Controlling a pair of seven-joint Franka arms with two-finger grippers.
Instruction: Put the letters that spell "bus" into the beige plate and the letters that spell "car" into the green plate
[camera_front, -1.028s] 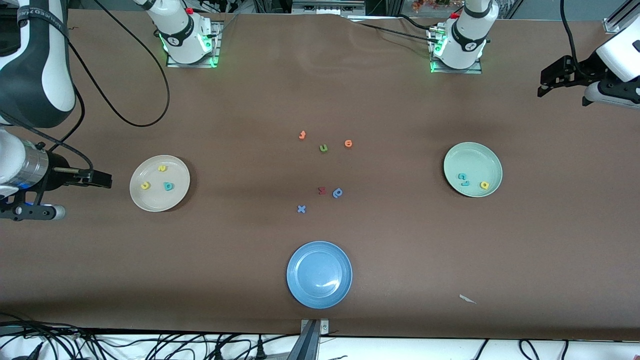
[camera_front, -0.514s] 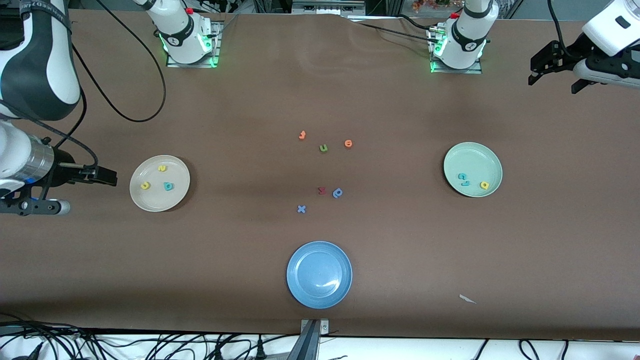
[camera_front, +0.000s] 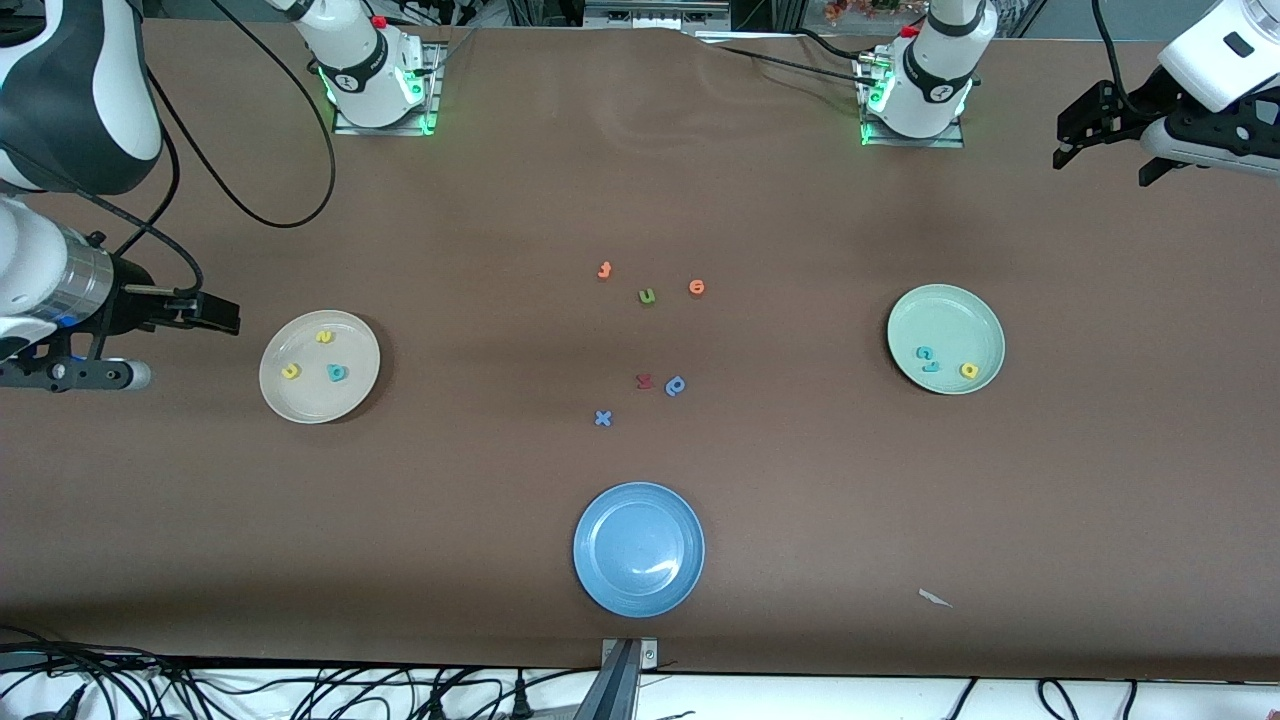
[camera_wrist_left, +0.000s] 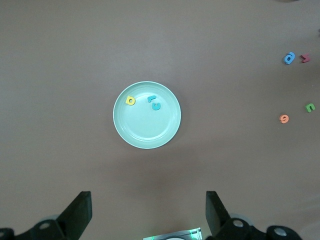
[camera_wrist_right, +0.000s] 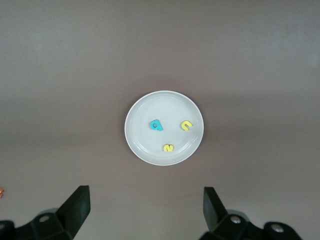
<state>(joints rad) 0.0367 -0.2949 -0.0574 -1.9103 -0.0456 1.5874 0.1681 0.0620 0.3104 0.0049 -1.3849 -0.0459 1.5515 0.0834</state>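
Note:
The beige plate (camera_front: 310, 400) lies toward the right arm's end of the table and holds a yellow s (camera_front: 324, 337), a yellow u (camera_front: 290, 371) and a teal b (camera_front: 337, 373). The green plate (camera_front: 950, 315) lies toward the left arm's end and holds a teal c (camera_front: 924, 353), a thin teal r (camera_front: 929, 366) and a yellow a (camera_front: 968, 370). High over bare table beside the beige plate, my right gripper (camera_wrist_right: 145, 197) hangs open and empty. My left gripper (camera_wrist_left: 147, 200) is open and empty too, high over the table beside the green plate.
Several loose letters lie mid-table: two orange ones (camera_front: 604, 270) (camera_front: 697, 288), an olive u (camera_front: 647, 296), a red one (camera_front: 644, 381), a blue p-like one (camera_front: 676, 385) and a blue x (camera_front: 602, 418). A blue plate (camera_front: 620, 520) sits near the front edge, a white scrap (camera_front: 935, 598) beside it.
Both arms have moved a little inward and toward the back of the table, jaws still open. The plates and letters have not moved.

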